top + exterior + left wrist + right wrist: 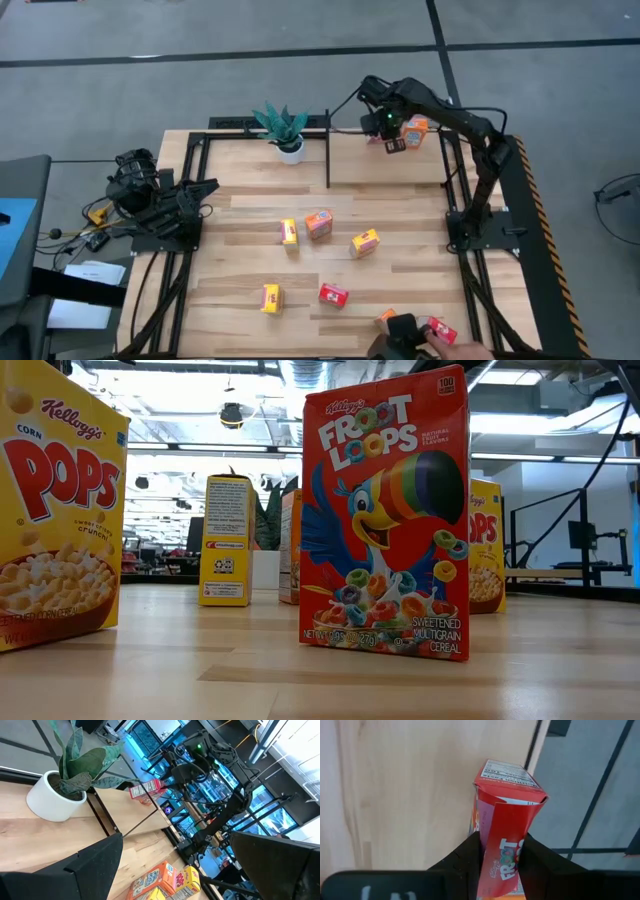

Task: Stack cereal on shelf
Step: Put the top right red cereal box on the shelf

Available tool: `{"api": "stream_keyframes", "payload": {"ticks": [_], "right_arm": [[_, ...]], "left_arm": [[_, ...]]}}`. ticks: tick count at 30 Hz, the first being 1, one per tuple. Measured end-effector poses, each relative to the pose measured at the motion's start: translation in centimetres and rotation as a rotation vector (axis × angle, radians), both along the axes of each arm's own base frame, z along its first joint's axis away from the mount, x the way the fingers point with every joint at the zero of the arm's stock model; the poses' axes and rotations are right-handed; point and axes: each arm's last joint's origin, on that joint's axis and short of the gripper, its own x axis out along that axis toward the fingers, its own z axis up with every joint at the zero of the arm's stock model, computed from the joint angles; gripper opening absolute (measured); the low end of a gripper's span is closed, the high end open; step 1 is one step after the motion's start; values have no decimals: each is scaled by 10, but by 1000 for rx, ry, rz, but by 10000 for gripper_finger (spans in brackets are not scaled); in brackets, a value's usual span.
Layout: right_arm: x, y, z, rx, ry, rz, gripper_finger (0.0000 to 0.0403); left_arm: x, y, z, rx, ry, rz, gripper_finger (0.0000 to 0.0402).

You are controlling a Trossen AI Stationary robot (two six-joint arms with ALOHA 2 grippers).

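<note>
The right wrist view shows the right gripper (501, 865) clamped on a small red Froot Loops cardboard box (507, 820), pinched between its jaws. The high view places it over the wooden shelf section (385, 165) at the table's far right corner. The left gripper (200, 190) waits agape at the left edge.

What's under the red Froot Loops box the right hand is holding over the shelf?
The right hand grips the red Froot Loops box over the shelf. An orange box shows beside it from above; the red box hides whether anything sits directly beneath.
</note>
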Motion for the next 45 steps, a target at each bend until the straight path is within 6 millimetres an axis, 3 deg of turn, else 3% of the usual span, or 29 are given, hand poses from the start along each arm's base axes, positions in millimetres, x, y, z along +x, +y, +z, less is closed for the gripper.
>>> {"api": "stream_keyframes", "payload": {"ticks": [18, 34, 45], "right_arm": [[-6, -15, -7, 54, -17, 19, 146], [-5, -20, -11, 37, -16, -12, 205], [-6, -23, -11, 30, -43, -60, 223]], "left_arm": [[0, 0, 0, 8, 5, 0, 359], [0, 0, 0, 8, 5, 0, 359], [0, 0, 0, 11, 7, 0, 359]]}}
